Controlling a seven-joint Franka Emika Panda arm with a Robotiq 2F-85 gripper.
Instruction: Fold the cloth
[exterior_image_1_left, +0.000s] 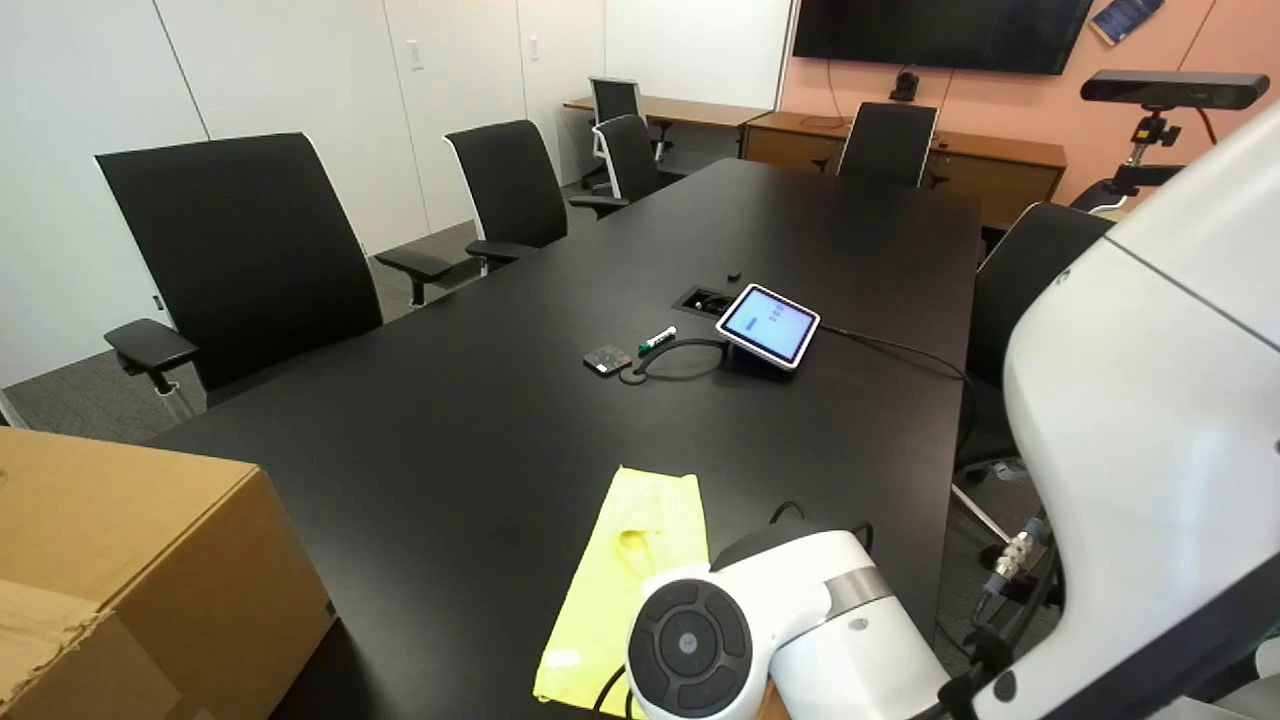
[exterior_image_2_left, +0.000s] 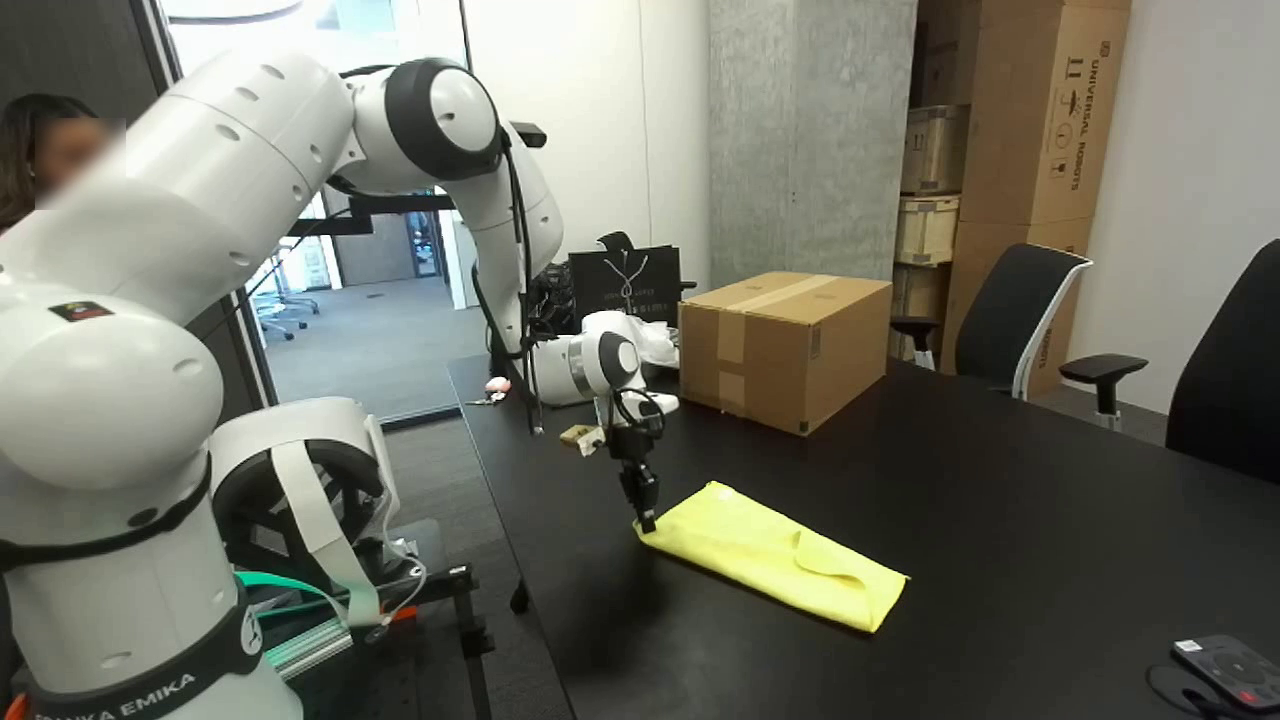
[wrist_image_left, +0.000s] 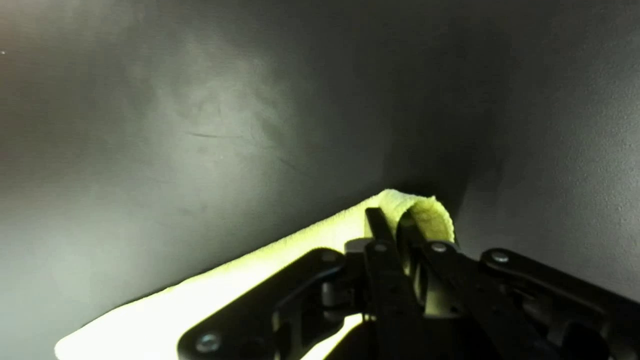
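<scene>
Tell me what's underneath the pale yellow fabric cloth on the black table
The pale yellow fabric cloth lies on the black table, which shows around its edges. In the wrist view, black fingers pinch its curled corner. Whether anything else lies beneath is hidden; the cloth covers it.

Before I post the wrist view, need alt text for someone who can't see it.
The gripper is closed on one end of the yellow cloth, where the edge curls upward. The rest of the fabric runs to the lower left, partly hidden behind the gripper and washed out by glare, on a dark table with faint scratches.
</scene>
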